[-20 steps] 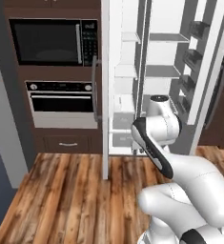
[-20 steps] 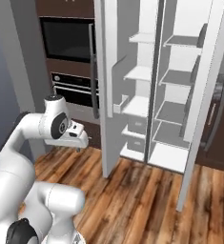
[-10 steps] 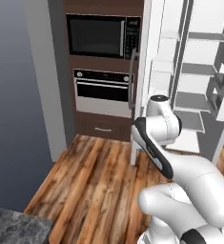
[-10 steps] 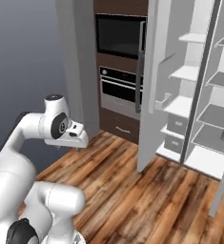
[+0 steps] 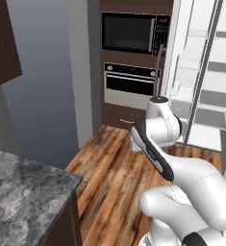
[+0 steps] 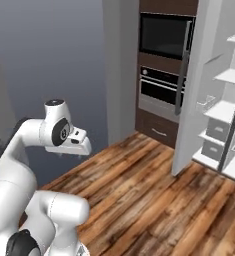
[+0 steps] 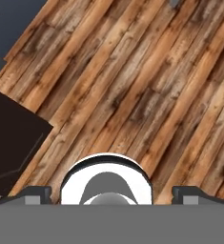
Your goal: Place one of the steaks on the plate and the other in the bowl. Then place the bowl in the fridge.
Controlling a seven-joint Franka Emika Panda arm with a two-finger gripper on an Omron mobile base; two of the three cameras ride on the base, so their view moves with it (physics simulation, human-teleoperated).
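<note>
The fridge (image 5: 208, 84) stands at the right with its doors swung wide and white shelves (image 6: 228, 112) showing inside; its light-grey door (image 6: 196, 85) juts toward me. My gripper (image 7: 112, 193) points down at bare wood floor, its fingertips (image 7: 33, 193) far apart with nothing between them, so it is open. The hand (image 6: 74, 144) is folded in close to the arm, well short of the fridge. The steaks, the plate and the bowl are out of view.
A black microwave (image 5: 133, 32) sits above a built-in oven (image 5: 130, 84) left of the fridge. A grey stone counter corner (image 5: 23, 190) fills the lower left. A plain grey wall (image 6: 49, 55) rises beyond the wood floor (image 5: 109, 163).
The whole picture has slid rightward: the base has turned left. The fridge now sits at the right edge and a counter corner has come in at lower left. The arm keeps its pose.
</note>
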